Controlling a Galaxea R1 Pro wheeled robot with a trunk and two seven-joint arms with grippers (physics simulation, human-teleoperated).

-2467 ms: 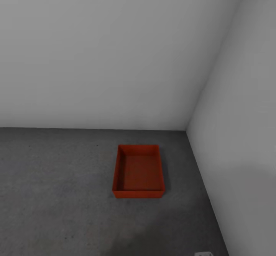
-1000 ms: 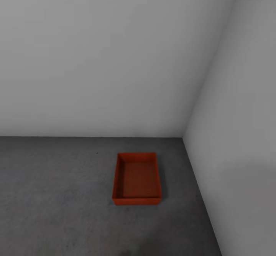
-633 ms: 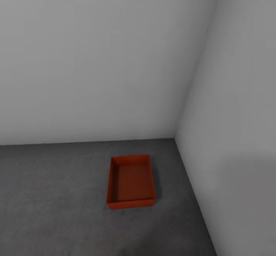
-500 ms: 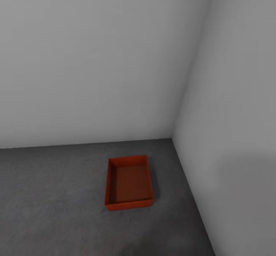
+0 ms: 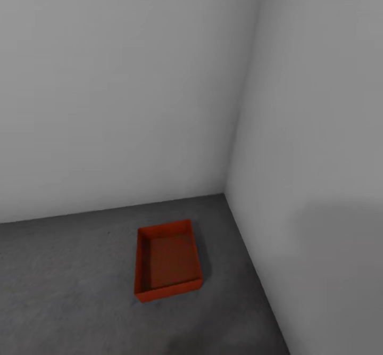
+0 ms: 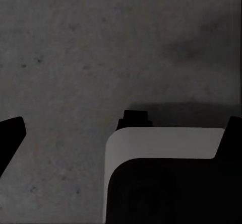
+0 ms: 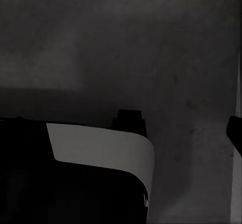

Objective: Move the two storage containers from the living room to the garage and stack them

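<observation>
The whole head view is swung right since earlier. Both grippers are open. One storage container (image 5: 167, 259) is seen on the floor (image 5: 64, 286), near the garage corner walls (image 5: 308, 131).

soft, even light fills the head view; the pale walls (image 5: 133, 89) grade to grey with no glare. a faint shadow hugs the red bin (image 5: 167, 260) on the floor (image 5: 64, 291). both wrist views are dim, murky and grainy.
</observation>
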